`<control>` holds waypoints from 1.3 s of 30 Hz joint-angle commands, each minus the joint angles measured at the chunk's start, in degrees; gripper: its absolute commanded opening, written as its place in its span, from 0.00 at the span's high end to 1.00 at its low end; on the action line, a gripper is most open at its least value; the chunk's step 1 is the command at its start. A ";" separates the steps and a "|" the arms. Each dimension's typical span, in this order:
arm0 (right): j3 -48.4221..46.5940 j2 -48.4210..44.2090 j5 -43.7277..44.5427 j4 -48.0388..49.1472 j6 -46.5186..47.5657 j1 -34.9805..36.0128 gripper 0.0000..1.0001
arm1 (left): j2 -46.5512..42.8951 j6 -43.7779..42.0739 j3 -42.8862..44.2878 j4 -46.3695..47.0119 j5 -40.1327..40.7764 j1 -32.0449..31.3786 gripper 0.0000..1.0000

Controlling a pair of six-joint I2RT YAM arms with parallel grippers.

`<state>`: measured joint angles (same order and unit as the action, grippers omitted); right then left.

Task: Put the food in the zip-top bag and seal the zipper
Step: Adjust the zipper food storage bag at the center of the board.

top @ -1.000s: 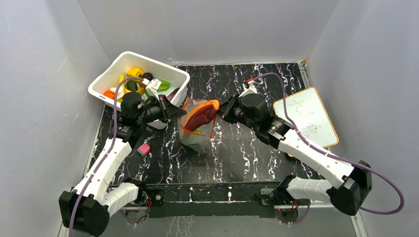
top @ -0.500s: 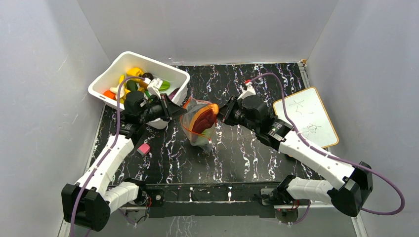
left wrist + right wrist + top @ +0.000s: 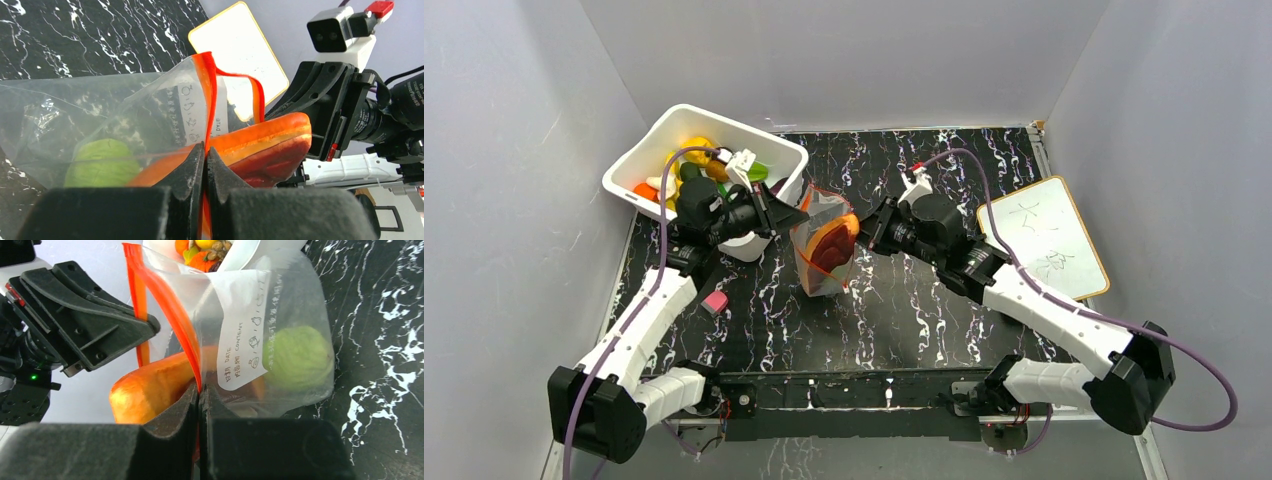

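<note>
**A:** Where is the zip-top bag [image 3: 822, 262]?

**B:** Just beside the white bin [image 3: 652, 130], off its near corner. It is held upright between the two arms with its mouth up. I cannot tell whether its bottom touches the counter [image 3: 924, 310].

**A:** Who holds it?

**B:** Both arms. The left claw [image 3: 205, 147] is pressed together on the zipper [image 3: 212, 85] at the lip nearer the bin. The right claw [image 3: 198, 387] pinches the zipper at the lip farther from the bin. Between them the two red-orange strips stand apart, so the mouth is unsealed.

**A:** And the food?

**B:** A pale-green cabbage [image 3: 298, 357] sits low inside the bag. An orange-and-red piece [image 3: 270, 145] lies across the mouth, with one end inside and the other poking out on the side away from the bin, towards the right claw. More toy pieces [image 3: 696, 147], yellow, orange and green, lie in the bin itself.

**A:** Anything else about?

**B:** A small pink block [image 3: 715, 302] lies on the counter near the bin's front, beside the left arm. A whiteboard [image 3: 1044, 235] lies well apart from the bin, across the counter.
</note>
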<state>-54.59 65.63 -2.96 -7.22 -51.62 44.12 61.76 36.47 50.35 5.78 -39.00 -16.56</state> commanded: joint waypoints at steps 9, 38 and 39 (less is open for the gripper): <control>-10.46 4.28 4.12 -5.62 0.20 -0.19 1.00 | 1.27 -2.53 2.35 0.35 0.63 -3.84 1.00; -13.70 -2.15 11.42 -13.93 6.25 -0.18 1.00 | 2.89 -1.12 1.14 5.44 2.57 -3.88 1.00; -14.12 -2.43 10.71 -13.16 5.64 -0.19 1.00 | 2.94 -1.57 0.80 4.22 4.43 -3.84 1.00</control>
<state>-65.84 67.02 9.91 -26.37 -44.45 44.12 65.32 37.80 51.62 9.08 -36.75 -20.25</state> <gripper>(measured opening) 0.009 0.010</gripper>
